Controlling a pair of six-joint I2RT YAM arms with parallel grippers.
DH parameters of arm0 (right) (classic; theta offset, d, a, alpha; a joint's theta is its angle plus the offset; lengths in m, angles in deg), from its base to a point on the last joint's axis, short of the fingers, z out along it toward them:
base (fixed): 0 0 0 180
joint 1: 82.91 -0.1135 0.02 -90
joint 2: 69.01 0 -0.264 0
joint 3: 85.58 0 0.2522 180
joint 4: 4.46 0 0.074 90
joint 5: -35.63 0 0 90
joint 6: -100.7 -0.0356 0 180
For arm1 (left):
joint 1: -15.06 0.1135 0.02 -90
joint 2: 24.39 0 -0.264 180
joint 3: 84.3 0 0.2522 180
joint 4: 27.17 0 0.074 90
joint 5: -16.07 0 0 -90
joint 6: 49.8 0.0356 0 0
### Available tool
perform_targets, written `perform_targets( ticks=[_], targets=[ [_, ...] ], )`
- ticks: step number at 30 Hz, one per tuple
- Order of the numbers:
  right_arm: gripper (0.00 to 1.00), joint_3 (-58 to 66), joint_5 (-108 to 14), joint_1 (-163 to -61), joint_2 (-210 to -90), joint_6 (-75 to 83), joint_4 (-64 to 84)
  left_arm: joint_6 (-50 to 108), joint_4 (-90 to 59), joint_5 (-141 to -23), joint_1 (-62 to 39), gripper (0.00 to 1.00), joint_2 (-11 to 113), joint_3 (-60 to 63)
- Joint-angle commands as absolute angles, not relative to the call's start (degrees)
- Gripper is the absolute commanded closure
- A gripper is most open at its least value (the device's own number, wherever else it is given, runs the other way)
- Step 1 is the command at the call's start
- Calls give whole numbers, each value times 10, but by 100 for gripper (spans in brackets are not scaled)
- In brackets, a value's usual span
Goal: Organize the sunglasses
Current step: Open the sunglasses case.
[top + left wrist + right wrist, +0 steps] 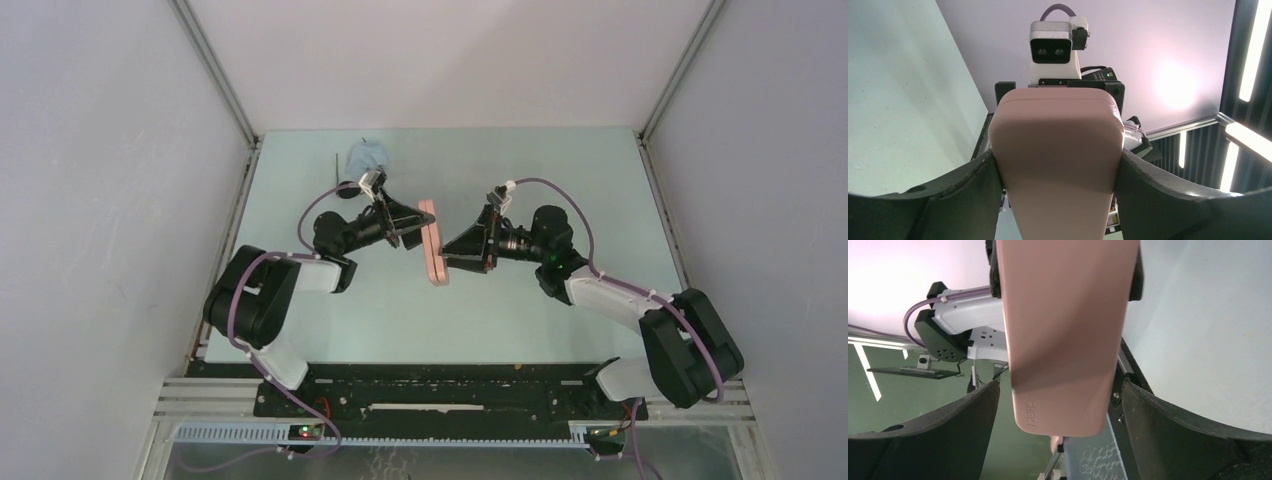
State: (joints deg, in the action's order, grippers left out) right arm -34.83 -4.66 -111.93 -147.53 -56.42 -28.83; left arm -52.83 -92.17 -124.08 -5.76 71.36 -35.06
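The pink oblong case [433, 243] is held between both arms at mid-table, turned on edge. My left gripper [414, 236] is shut on its far part; in the left wrist view both fingers press the case [1055, 150] at my left gripper [1058, 167]. My right gripper [456, 256] is open around the case's near end; in the right wrist view there are gaps on both sides of the case [1068, 330] at my right gripper [1059, 395]. The sunglasses [345, 188] lie dark at the back left, partly hidden by the left arm's cable, with one thin wire arm pointing away.
A light blue cloth [367, 155] lies crumpled at the back left, just beyond the sunglasses. White enclosure walls stand on the left, right and back. The right wrist's camera [1050, 49] faces the left one across the case.
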Motion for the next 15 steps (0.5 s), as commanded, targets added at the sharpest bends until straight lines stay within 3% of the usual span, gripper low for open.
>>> perform_targets(
  ticks=[1,12,15],
  targets=[
    [0,-351,-37,-1132,-1481,-599,-364,-539,-955,-1227,-55,100,704,-336],
    [2,-351,-62,-1154,-1505,-619,-374,-538,-941,-1215,-53,100,705,-339],
    [7,-351,-71,-1154,-1514,-630,-382,-537,-941,-1214,-54,100,704,-341]
  ],
)
